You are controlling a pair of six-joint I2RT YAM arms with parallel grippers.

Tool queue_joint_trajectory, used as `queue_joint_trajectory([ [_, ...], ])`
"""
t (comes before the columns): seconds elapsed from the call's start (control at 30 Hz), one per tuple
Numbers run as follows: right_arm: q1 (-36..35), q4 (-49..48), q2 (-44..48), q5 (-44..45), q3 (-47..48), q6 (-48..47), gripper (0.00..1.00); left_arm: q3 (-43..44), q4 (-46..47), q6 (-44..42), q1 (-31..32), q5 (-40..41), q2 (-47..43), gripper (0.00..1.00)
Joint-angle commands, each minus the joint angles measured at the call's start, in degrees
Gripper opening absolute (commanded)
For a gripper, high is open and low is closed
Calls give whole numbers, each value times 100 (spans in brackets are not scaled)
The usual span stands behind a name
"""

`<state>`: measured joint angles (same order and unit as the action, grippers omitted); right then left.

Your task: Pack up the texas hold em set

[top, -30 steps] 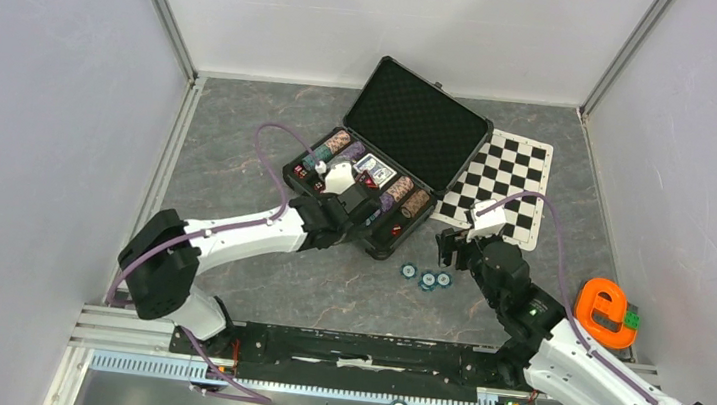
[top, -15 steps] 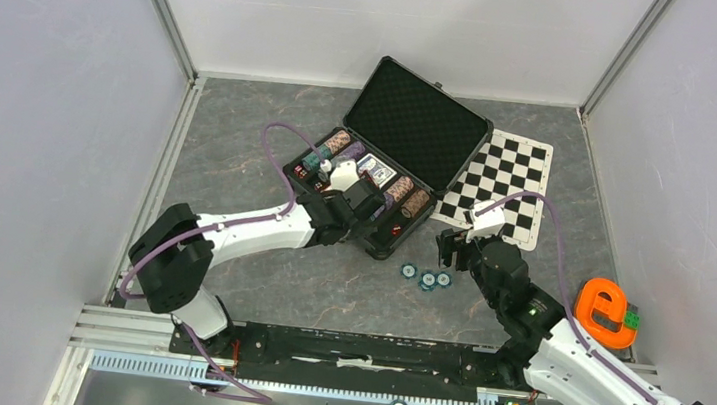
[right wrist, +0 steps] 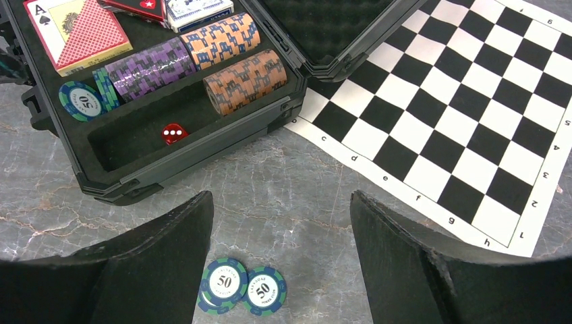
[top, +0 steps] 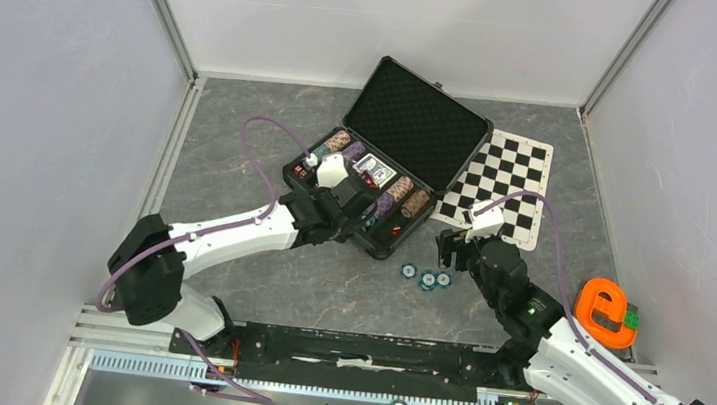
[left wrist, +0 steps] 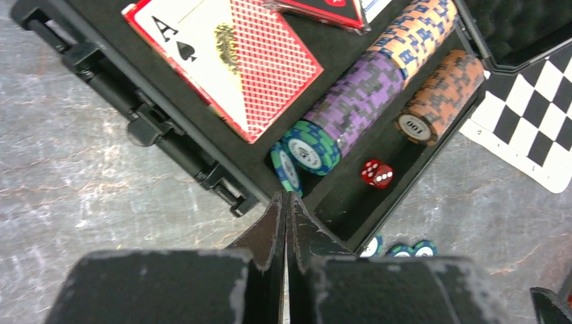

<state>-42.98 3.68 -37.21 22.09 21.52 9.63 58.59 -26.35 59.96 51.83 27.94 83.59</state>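
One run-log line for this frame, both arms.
case: open, partly packed | left jaws: shut, empty, at case front edge | right jaws: open, above loose teal chips outside case

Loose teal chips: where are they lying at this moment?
In the top view, the loose teal chips lie on the grey table, right of centre, just outside the near corner of the black case and before the open right gripper.
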Motion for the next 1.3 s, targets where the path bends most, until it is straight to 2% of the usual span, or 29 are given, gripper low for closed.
queue_joint_trajectory([
  [0.0, -11, -147, -8, 47, 186, 46, 79, 28, -409, 173, -24, 361, -326, 2],
  [0.4, -8, -105, 60, 77, 160, 53, 79, 51, -94, 60, -66, -221, 144, 2],
  [1.03, -13, 42, 100, 174, 162, 39, 80, 365, 512, -252, -348, -723, 805, 2],
  [1.27, -9, 249, 68, 109, 280, 100, 80, 339, 394, -412, -383, -578, 509, 2],
])
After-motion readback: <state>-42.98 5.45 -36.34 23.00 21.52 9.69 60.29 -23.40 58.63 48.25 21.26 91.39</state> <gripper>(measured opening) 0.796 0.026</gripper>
